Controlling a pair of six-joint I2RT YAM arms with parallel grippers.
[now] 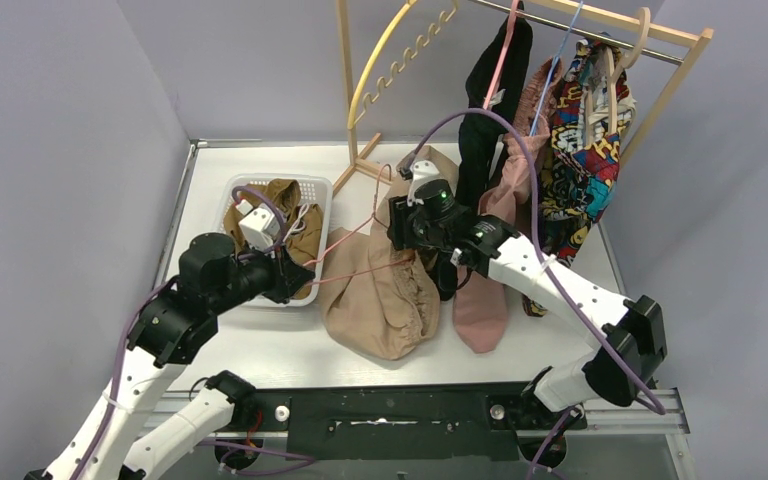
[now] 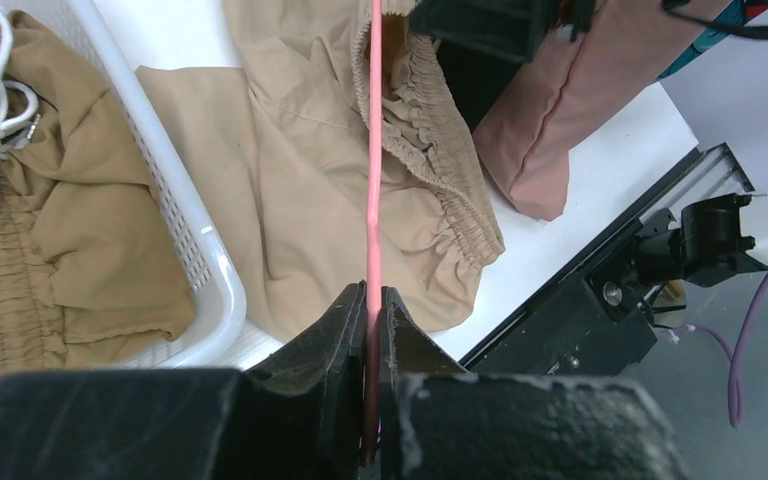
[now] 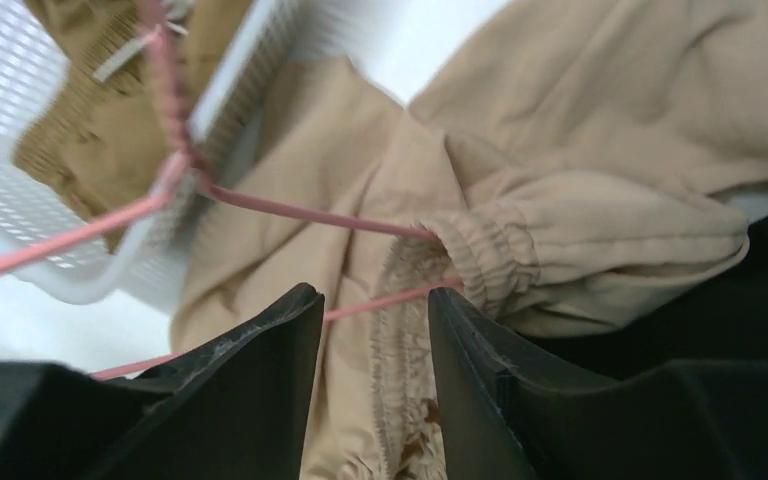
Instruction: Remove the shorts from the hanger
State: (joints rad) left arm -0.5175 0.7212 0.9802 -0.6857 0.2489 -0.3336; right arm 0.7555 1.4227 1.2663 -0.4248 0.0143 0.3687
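The beige-tan shorts lie on the table with a thin pink wire hanger still threaded through their gathered waist. My left gripper is shut on the hanger's wire, next to the basket; its jaws pinch the wire. My right gripper is open above the beige-tan shorts, its fingers straddling the waistband. The olive-brown shorts lie in the basket. The black shorts and the dusty pink shorts hang from the rack.
A white plastic basket stands at the left of the table. A wooden clothes rack stands at the back, with a colourful patterned garment on a hanger. A black rail runs along the near edge.
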